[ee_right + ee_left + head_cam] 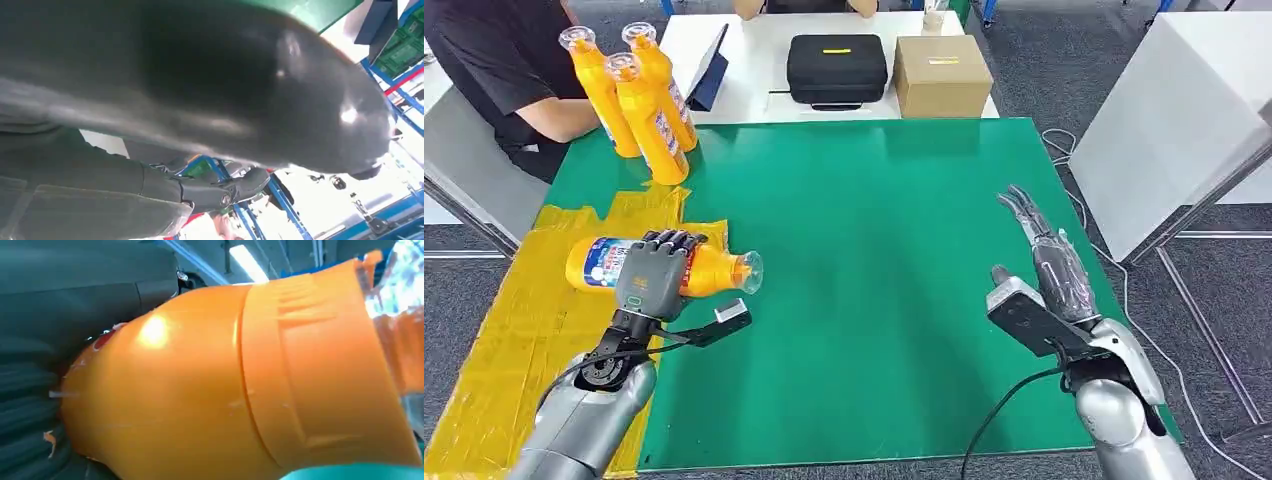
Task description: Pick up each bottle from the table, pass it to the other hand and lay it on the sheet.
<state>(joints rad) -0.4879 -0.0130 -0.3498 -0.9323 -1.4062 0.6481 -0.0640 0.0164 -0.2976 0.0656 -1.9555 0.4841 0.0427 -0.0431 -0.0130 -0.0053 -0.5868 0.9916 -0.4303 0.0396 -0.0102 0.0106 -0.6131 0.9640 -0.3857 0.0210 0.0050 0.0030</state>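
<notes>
My left hand [656, 272] grips an orange bottle [714, 270] lying on its side, its base over the yellow sheet [514, 330] and its clear cap toward the green mat's middle. Up close in the left wrist view, the orange bottle [210, 390] lies against the hand [30, 405]. Three more orange bottles [649, 110] stand upright at the table's far left corner. My right hand [1049, 255] hovers over the right side of the green table [874, 250], fingers stretched out and holding nothing. The right wrist view is taken up by the dark right hand [200, 90].
A person in black sits at the far left beside the standing bottles. Behind the green table, a white table holds a black case [836, 68], a cardboard box [942, 75] and a tablet [708, 70]. A white board [1174, 120] stands to the right.
</notes>
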